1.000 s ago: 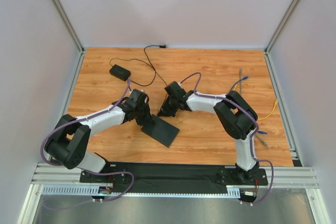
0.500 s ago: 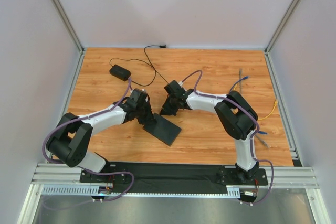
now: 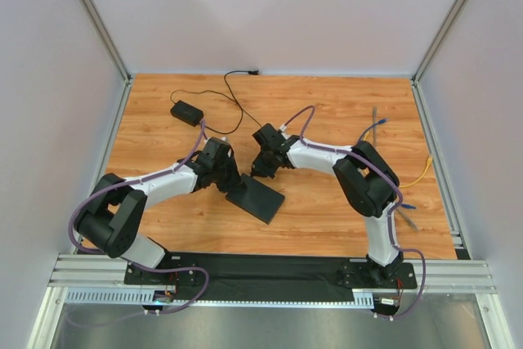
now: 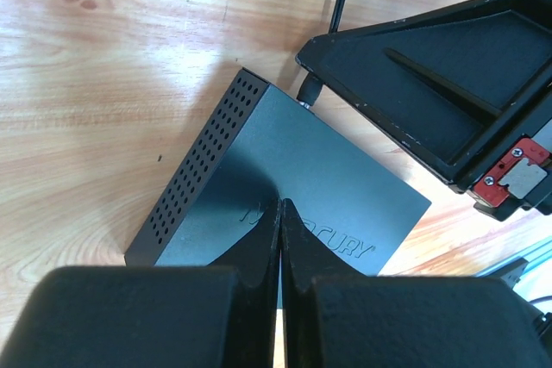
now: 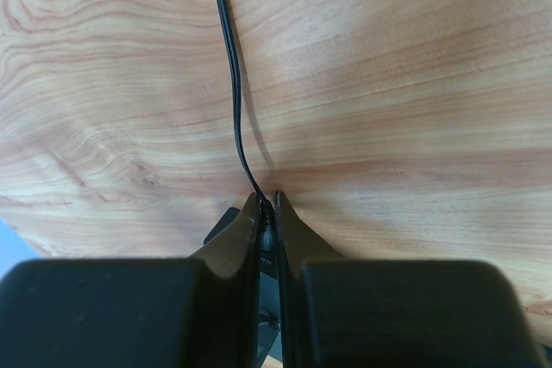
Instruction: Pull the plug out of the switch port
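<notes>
The switch [image 3: 257, 197] is a flat black box lying at an angle at mid-table; its top and vented side fill the left wrist view [image 4: 259, 178]. My left gripper [image 3: 228, 181] is shut, with its closed tips [image 4: 281, 204] resting on the switch's lid. The plug [image 4: 308, 90] sits at the switch's far edge, and its thin black cable [image 5: 231, 66] runs away across the wood. My right gripper [image 3: 261, 170] is shut on the plug [image 5: 269, 217], and a corner of the switch [image 5: 221, 225] shows beneath the fingers. I cannot tell whether the plug has left the port.
A small black power adapter [image 3: 186, 112] lies at the far left, its cable looping toward the back wall. Loose blue [image 3: 372, 128] and yellow [image 3: 421, 173] cables lie at the right edge. The right gripper's body [image 4: 448, 84] stands close over the switch's far corner.
The switch has slid slightly toward the far side and the right, with both grippers moving along with it. Both grippers stay shut.
</notes>
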